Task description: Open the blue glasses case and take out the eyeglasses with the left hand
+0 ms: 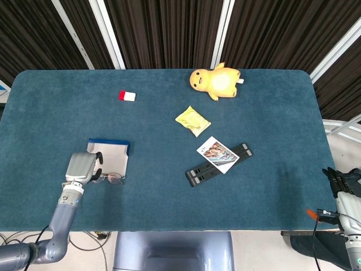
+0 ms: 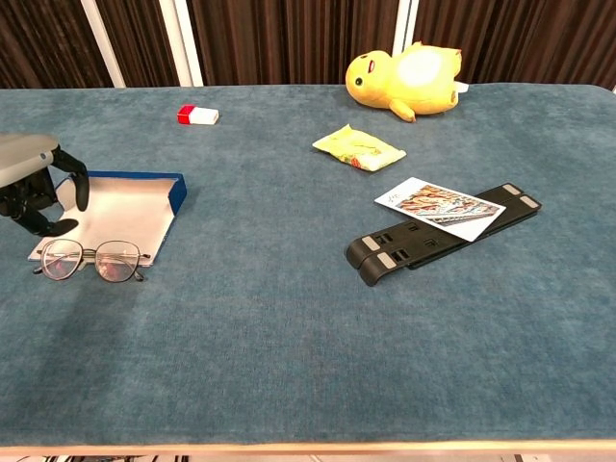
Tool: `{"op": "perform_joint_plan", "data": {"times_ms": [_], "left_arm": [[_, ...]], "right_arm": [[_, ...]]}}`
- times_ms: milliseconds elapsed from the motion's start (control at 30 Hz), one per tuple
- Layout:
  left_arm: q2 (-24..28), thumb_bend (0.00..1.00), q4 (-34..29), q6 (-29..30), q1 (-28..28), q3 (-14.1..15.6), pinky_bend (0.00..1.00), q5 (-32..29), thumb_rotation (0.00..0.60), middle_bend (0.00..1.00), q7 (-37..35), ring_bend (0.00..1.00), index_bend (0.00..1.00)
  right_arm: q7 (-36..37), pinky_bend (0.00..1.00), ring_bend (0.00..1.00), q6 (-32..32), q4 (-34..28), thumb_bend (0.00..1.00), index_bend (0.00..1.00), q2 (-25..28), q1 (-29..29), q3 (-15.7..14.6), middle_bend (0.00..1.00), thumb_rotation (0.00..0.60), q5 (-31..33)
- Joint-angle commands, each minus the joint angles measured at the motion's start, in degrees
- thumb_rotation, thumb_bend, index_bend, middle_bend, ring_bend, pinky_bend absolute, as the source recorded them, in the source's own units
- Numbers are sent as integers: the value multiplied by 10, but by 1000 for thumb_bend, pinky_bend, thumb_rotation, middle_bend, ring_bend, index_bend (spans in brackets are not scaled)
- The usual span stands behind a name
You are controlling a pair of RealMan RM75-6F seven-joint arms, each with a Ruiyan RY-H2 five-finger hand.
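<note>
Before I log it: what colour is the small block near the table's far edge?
Red and white block, clearest in the chest view.

Bright, even, seemingly overhead light
</note>
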Motion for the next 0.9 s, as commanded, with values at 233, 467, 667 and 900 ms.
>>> {"op": "perform_joint_plan", "data": {"times_ms": [233, 467, 667, 900], "left_arm": [[-20, 366, 13, -11, 1, 0, 967, -11, 600, 1000, 4, 923, 530], [-30, 366, 6, -14, 0, 2, 967, -11, 600, 1000, 11, 923, 530], [-21, 366, -16, -7, 6, 5, 967, -5, 600, 1000, 16, 923, 528], [-18, 366, -18, -8, 9, 7, 967, -8, 600, 1000, 18, 923, 526]], "right_arm": [[2, 200, 0, 0, 0, 158, 0, 1, 0, 0, 0, 600, 0], [2, 200, 0, 0, 0, 159, 0, 1, 0, 0, 0, 600, 0], [2, 200, 0, -1, 0, 159, 0, 1, 0, 0, 0, 600, 0], [2, 200, 0, 0, 0, 159, 0, 1, 0, -1, 0, 600, -1]]}}
